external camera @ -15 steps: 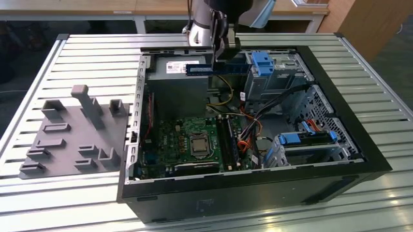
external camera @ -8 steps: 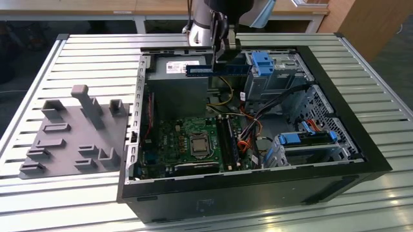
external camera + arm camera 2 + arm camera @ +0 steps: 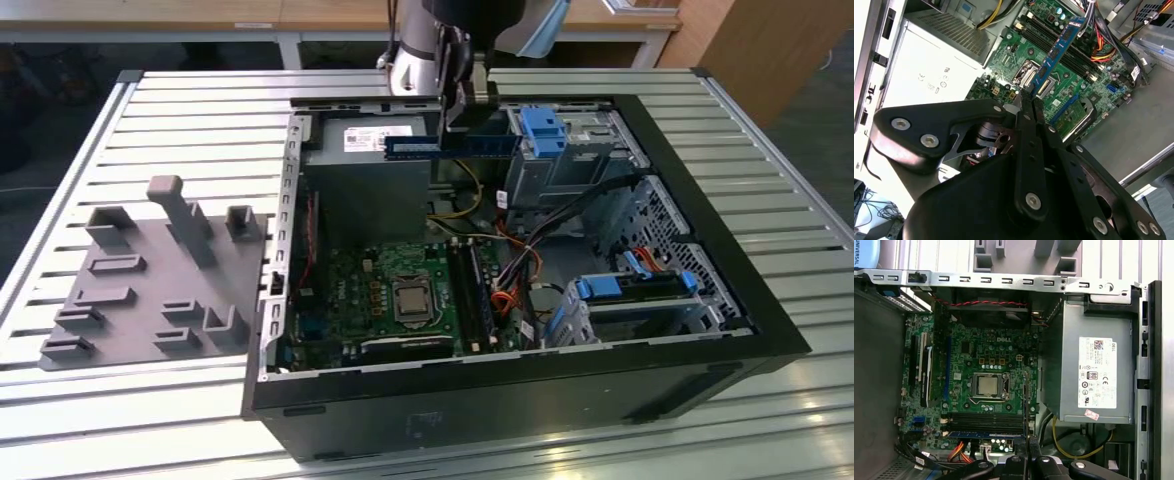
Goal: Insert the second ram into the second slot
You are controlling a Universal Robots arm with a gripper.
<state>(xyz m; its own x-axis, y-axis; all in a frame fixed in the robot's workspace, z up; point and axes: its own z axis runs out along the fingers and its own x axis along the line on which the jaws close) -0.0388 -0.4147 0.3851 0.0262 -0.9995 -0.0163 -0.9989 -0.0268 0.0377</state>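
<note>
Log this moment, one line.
end effector: shut on long thin blue circuit-board ram stick | stick: raised above open black computer case | seated: no

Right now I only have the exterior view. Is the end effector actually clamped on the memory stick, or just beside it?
Observer: Clamped. In the second wrist view the end effector is shut on the middle of the memory stick.
Operator: Seated in anything yet?
Observer: No. In that view the stick's whole free length is in the air, with the motherboard well behind it.
Operator: Slots free?
Observer: In the first wrist view the black memory slots beside the processor socket look empty. A blue strip runs along their outer side, and I can't tell whether it's a seated stick.
</note>
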